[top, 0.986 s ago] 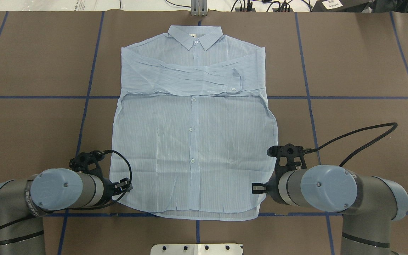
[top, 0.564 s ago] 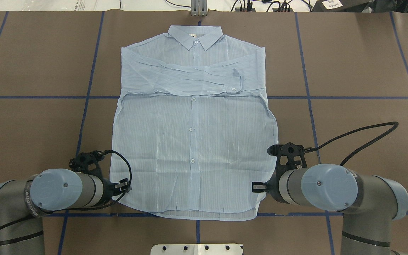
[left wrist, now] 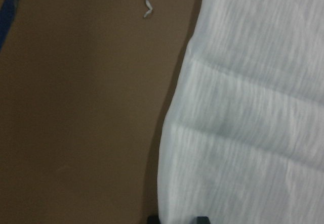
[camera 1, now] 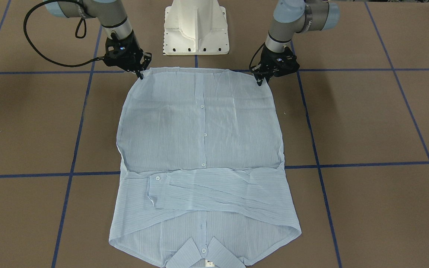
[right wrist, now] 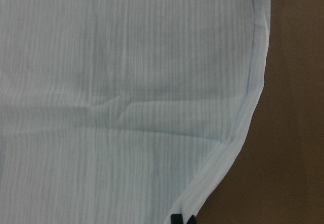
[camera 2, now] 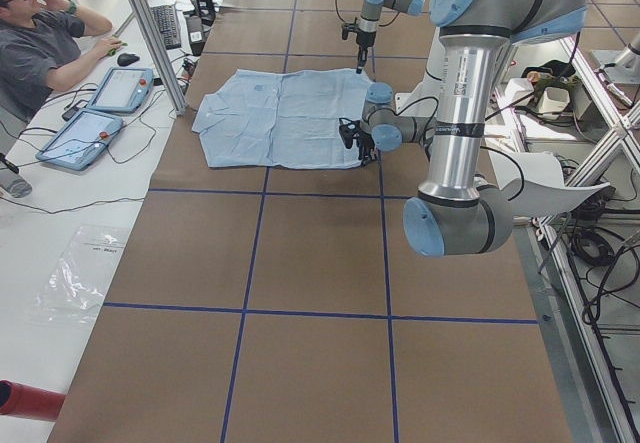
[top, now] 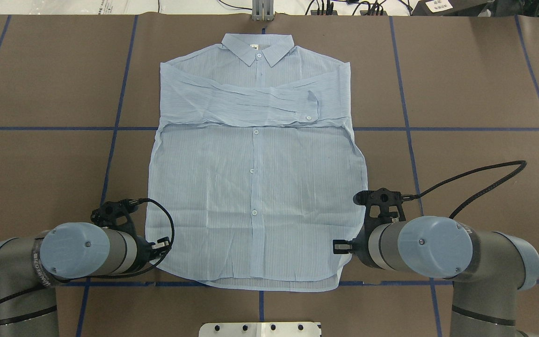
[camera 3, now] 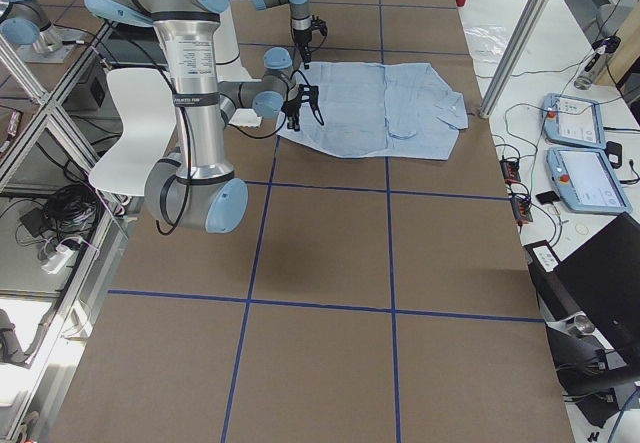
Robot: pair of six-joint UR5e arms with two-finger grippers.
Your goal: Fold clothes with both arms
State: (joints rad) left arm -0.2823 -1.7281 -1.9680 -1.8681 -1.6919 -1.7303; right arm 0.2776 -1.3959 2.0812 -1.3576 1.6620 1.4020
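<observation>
Brown paper table [top: 484, 93] with blue tape grid; shirt [top: 255, 187] flat in centre of overhead view, buttons up, collar [top: 257, 47] at top of frame, sleeves [top: 260, 105] crossed over chest, hem [top: 260, 282] at bottom of frame, nearest robot base. Left gripper [camera 1: 261, 79] at upper right of front-facing view, down at one hem corner; in left wrist view, tips apart with cloth edge between them, so not clamped yet by the look of it. Right gripper [camera 1: 140, 73] at upper left of front-facing view, at other hem corner; in right wrist view, tips almost together right on hem seam, likely pinching the shirt, hard to be sure. Probably set to lift hem toward collar. Risks: lifting with only one corner gripped, dragging shirt askew and skewing fold; bite too close to edge, losing thin fabric mid-lift; catching top layer only, peeling front off back; tugging body and pulling crossed sleeves loose; uneven arm travel, leaving diagonal wrinkles and a crooked fold line
</observation>
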